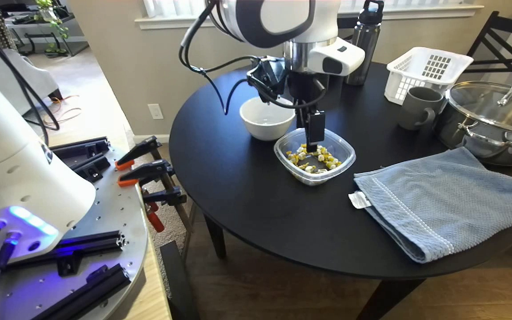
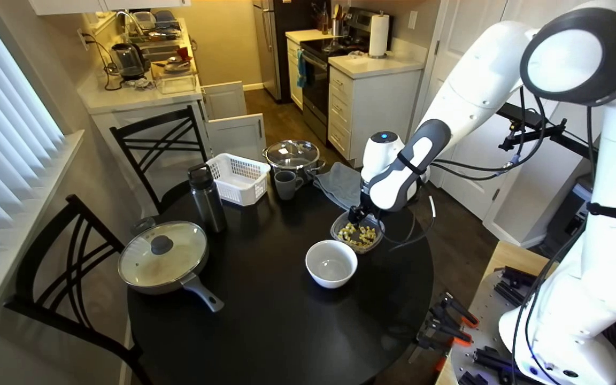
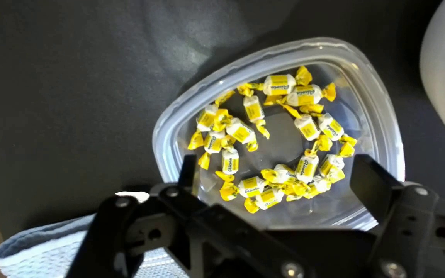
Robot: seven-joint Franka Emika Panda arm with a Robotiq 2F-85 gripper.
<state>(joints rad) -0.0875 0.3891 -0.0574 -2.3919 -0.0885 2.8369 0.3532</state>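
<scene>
Yellow-and-white wrapped candies lie in a loose ring inside a clear tub on the dark worktop. The pincer hangs over them, released, its jaws spread wide. A white bowl stands just beside the tub; a folded blue towel lies near its opposite side.

We read "Ricola" on several small yellow-and-white twist-wrapped candies; print on the white rectangular fabric tag too blurred.
</scene>
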